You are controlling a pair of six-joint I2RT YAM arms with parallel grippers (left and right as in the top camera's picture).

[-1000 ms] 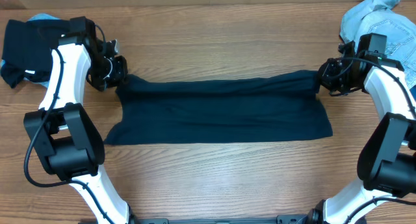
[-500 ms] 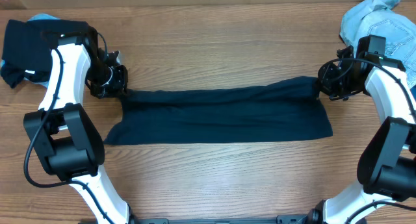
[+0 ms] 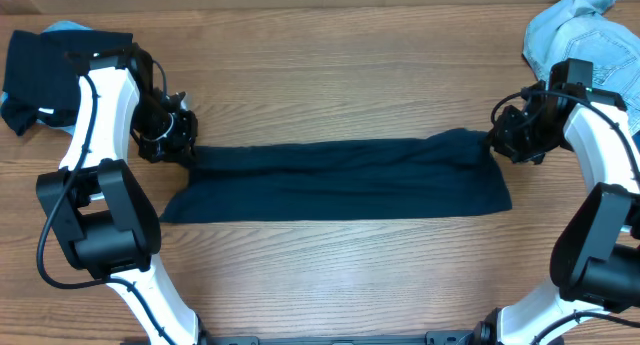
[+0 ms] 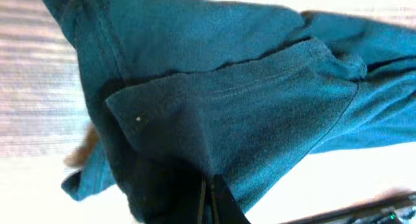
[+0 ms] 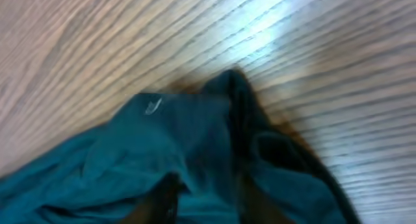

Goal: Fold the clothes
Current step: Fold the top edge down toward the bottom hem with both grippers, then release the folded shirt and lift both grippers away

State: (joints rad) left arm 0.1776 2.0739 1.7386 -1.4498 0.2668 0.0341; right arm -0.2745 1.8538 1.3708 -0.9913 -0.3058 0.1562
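Note:
The dark navy shirt [image 3: 340, 180] lies as a long folded band across the middle of the wooden table [image 3: 330, 85]. My left gripper [image 3: 185, 145] is at its left end, shut on a bunched corner of the fabric. In the left wrist view the closed fingers [image 4: 208, 198] pinch the cloth, and the shirt [image 4: 247, 100] hangs in folds ahead of them. At the shirt's right end sits my right gripper [image 3: 492, 140]. Its fingers [image 5: 208, 201] stand apart, with the shirt [image 5: 162, 146] lying loose between and beneath them.
A black garment [image 3: 45, 70] with a bit of blue cloth behind it lies at the back left corner. A pale denim piece [image 3: 580, 30] is heaped at the back right, close behind the right arm.
Both grippers have carried the shirt's back edge toward the front, making the band narrower. The right jaws have come apart from the fabric; the left stays shut.

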